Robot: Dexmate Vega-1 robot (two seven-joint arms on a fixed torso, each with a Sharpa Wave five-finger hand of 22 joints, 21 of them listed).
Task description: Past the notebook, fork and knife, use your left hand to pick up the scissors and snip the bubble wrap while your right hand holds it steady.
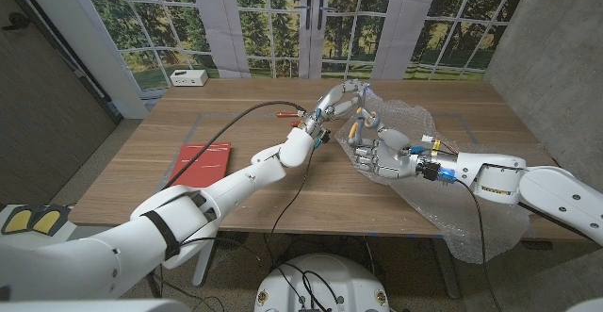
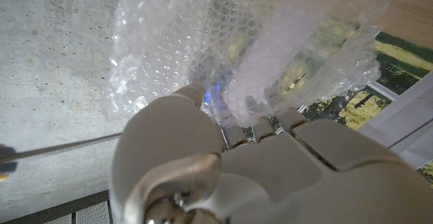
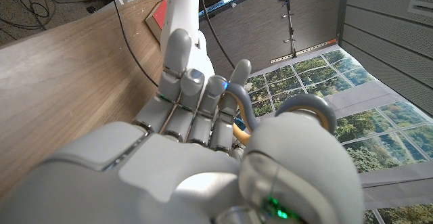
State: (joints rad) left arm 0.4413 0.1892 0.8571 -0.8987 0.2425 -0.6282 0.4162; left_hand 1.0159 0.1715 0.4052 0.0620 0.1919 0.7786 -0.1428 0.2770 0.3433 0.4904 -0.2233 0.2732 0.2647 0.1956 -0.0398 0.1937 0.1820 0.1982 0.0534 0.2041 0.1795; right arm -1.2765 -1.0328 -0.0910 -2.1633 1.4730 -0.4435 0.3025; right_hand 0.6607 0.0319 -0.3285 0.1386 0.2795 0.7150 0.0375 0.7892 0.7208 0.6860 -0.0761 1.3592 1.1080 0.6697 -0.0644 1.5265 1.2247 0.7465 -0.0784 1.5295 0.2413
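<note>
- Bubble wrap (image 1: pixel 443 175) in the head view lies over the right half of the table (image 1: pixel 254 208), its long run going from the far middle down to the near right edge, where a loose end hangs over.
- Same view: the left hand (image 1: pixel 337 105) reaches across from the left and meets the sheet's far-left edge, raised off the wood. The right hand (image 1: pixel 384 152) sits just nearer and to the right, above the wrap, so the two hands almost touch.
- The left hand's fingers are curled round something; a grey loop and an orange patch show between the hands, probably the scissors (image 1: pixel 356 131), though the blades are hidden. I judge they are held, but cannot tell how wide they stand.
- The right hand's fingers are curled above the plastic; the exact hold is unclear.
- A red notebook (image 1: pixel 201 164) lies well to the left, apart from the work.
- Left wrist view: the left hand's fingers (image 2: pixel 260 130) point straight into the bubble wrap (image 2: pixel 223 41), which hangs crumpled right in front of them, touching or nearly so.
- Right wrist view: the right hand's fingers (image 3: pixel 196 99) are curled and close together, with a grey scissor handle loop (image 3: pixel 308 109) and an orange patch just beyond, and the left arm (image 3: pixel 183 4) coming in over the table (image 3: pixel 61 82).
- The cut seems to depend on the sheet edge sitting between the blades, and that is not visible.
</note>
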